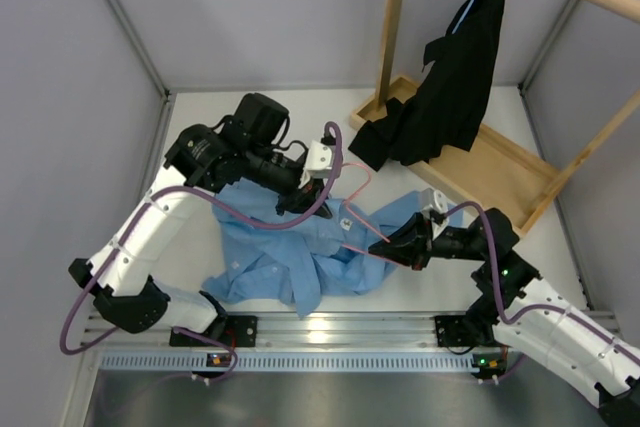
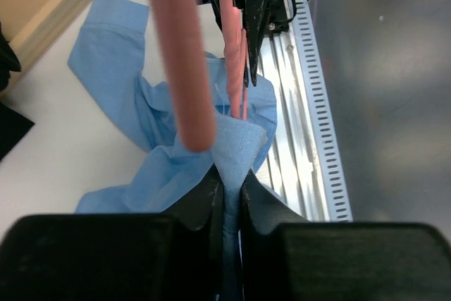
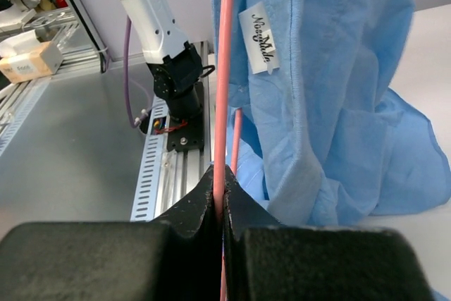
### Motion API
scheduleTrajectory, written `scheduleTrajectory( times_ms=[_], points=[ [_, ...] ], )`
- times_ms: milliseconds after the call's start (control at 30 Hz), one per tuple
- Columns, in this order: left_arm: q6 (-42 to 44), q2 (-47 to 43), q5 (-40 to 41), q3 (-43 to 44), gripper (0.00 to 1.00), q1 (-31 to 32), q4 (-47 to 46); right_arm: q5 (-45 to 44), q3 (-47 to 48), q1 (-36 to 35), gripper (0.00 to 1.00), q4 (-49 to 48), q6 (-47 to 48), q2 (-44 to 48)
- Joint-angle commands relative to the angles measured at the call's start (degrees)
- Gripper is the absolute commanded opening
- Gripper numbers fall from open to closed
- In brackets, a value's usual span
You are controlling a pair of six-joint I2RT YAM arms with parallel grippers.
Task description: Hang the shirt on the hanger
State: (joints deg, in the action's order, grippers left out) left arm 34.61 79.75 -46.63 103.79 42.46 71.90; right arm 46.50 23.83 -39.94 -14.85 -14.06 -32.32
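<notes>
1. Top view: your light blue shirt (image 1: 300,257) lies crumpled and wrinkled on the white table (image 1: 330,112), between the two arms. The thin pink wire hanger (image 1: 370,235) slants across it. The left gripper (image 1: 315,187) is at the shirt's far edge, and the right gripper (image 1: 400,247) is at the wire. This view shows you the black garment (image 1: 450,87) draped on the wooden rack (image 1: 520,182), with grey wall panels around.
2. Left wrist: your left gripper (image 2: 227,177) has its jaws pinched together on a fold of the shirt (image 2: 141,103). The hanger (image 2: 183,54) is blurred, just above the fold. A slotted metal rail (image 2: 303,103) runs alongside.
3. Right wrist: your right gripper (image 3: 222,181) is clamped on the hanger (image 3: 225,68). The shirt (image 3: 338,103) hangs beside the wire, showing a white script label (image 3: 259,40).
</notes>
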Motion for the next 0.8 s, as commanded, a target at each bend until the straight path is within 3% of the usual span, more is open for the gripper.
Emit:
scheduleTrajectory(
  times_ms=[0,33,200,233,333,400,600,667,767],
  points=[
    [1.6,-2.3,-3.6,-0.1,0.05,-1.0,-0.7,1.7,3.5,0.0,0.0,-3.3,2.4,0.8],
    [1.8,-2.3,-4.3,-0.1,0.01,-1.1,-0.6,1.6,3.7,0.0,0.0,-3.3,2.4,0.8],
    [3.4,-2.9,-4.3,-0.6,0.0,-1.3,-1.5,-2.3,4.1,0.0,0.02,-1.2,2.9,1.7],
    [3.4,-3.3,-3.7,-1.4,0.0,-1.8,-2.2,-3.9,4.2,0.0,0.22,-0.4,2.8,2.7],
    [-2.1,-5.5,0.6,-4.0,0.0,-2.4,-9.3,-11.7,4.4,0.0,0.51,4.5,2.6,5.2],
    [-6.2,-7.5,6.9,-5.7,0.0,-2.4,-15.3,-18.9,4.1,0.0,0.53,7.8,2.2,9.0],
    [-15.3,-13.6,16.4,-12.9,0.0,-2.4,-27.1,-34.9,3.3,0.0,0.83,20.0,-4.3,17.7],
    [-17.4,-16.4,17.0,-16.1,0.0,-2.4,-32.1,-39.4,3.8,0.0,0.83,23.8,-6.9,17.6],
    [-22.4,-20.4,17.2,-20.0,0.0,-2.4,-38.5,-37.2,3.0,0.0,0.83,23.0,-11.9,15.5]
  ],
)
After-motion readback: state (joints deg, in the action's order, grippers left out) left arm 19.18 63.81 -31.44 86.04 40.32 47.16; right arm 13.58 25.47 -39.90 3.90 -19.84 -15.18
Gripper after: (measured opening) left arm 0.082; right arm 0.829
